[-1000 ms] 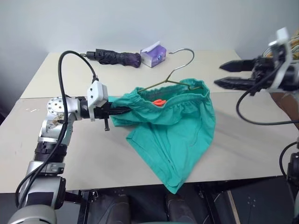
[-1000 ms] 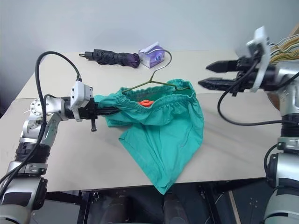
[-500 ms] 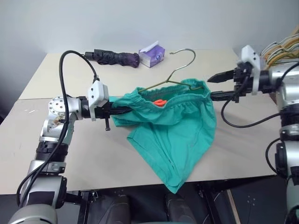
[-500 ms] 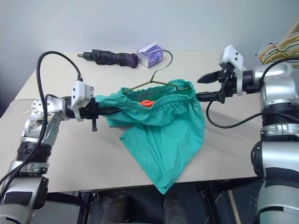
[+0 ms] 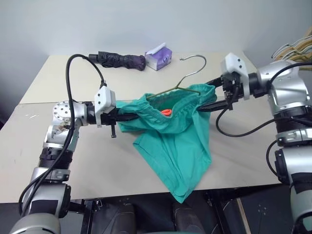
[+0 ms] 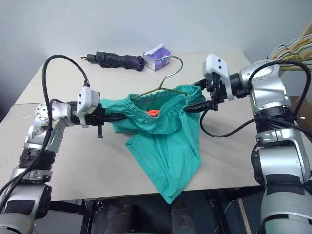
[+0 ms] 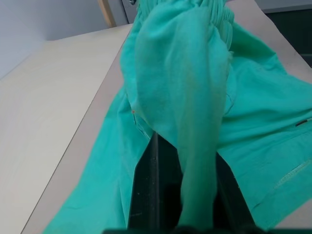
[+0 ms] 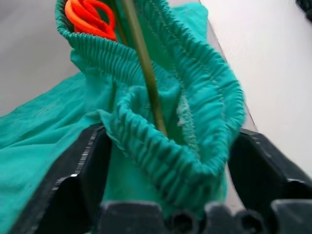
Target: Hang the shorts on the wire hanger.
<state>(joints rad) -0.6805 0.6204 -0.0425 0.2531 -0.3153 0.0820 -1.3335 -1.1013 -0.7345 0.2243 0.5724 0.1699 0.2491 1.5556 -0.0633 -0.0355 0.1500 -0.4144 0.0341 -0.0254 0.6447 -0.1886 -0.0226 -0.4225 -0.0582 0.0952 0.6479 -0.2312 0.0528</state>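
Shorts stretched between two tools above the bench.
The shorts (image 5: 175,141) hang over the bench (image 5: 97,165) edge; left tool (image 5: 127,116) clenches one waistband end; right tool (image 5: 208,100), earlier apart, now straddles the other end, part-closed; wire hanger (image 5: 183,80) threads the waistband behind.

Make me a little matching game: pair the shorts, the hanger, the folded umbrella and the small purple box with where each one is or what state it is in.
1. shorts
2. wire hanger
3. black umbrella
4. purple box

a. lying at the table's far edge, farthest toward the robot's left
b. hook poking up, lower part inside the waistband
c. stretched between both grippers, one leg drooping over the table's front edge
d. beside the umbrella's tip

Pairs: 1-c, 2-b, 3-a, 4-d
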